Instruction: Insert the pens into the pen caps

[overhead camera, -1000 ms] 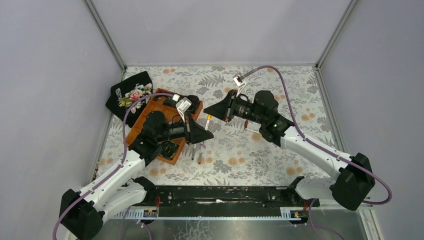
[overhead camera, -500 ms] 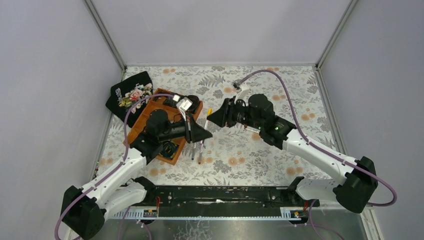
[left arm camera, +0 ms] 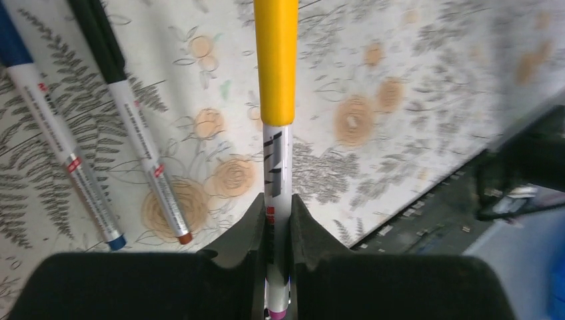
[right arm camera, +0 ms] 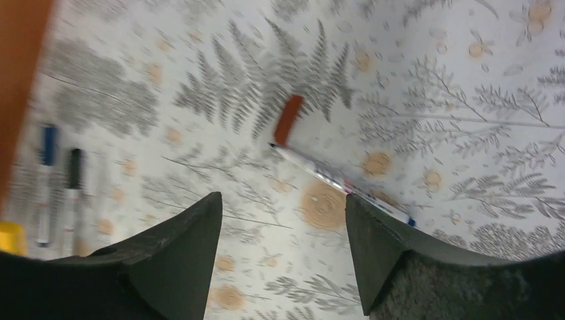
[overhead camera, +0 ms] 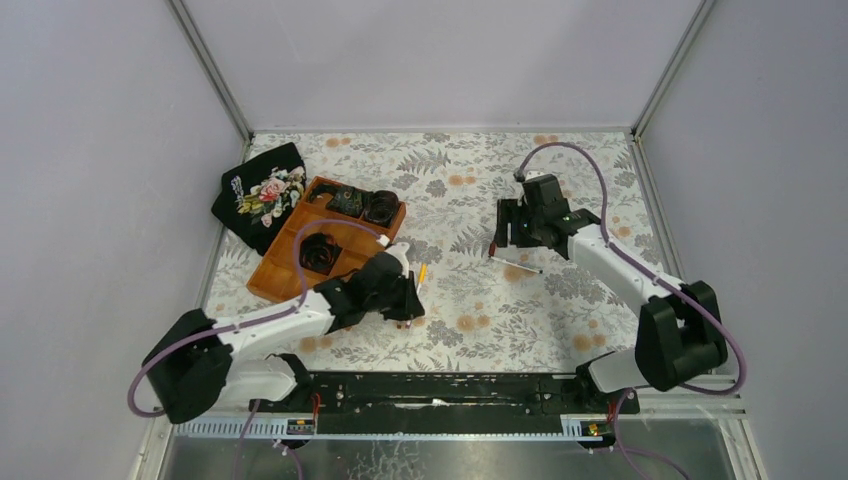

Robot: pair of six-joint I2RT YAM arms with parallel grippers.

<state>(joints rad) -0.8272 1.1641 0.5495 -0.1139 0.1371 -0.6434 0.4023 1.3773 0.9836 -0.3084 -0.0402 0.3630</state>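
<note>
Working from the table (overhead camera: 560, 170): I judge the job about three quarters done. At the left of the overhead view sit a wooden tray (overhead camera: 290, 270) and a black pouch (overhead camera: 262, 190) with flower embroidery. The pouch has some white lettering too small for me to read.

My left hand (left arm camera: 276, 203) is clamped on the barrel of the yellow-capped pen (left arm camera: 276, 167), in the lower middle of the overhead view. The yellow cap (left arm camera: 277, 60) looks fully seated. My right hand (right arm camera: 283, 199) hangs with its fingers wide apart, gripping nothing, above the one pair left to do.

In the left wrist view, the blue-capped pen (left arm camera: 60, 147) and the black-capped pen (left arm camera: 143, 157) lie side by side on the table at the left of the frame, both closed.

What remains is the bare pen (right arm camera: 333, 181), lying at mid-frame in the right wrist view. The red cap (right arm camera: 288, 120) lies just beside its tip but is not on it.

The barrels carry small black print and a red mark, none of it legible to me.
</note>
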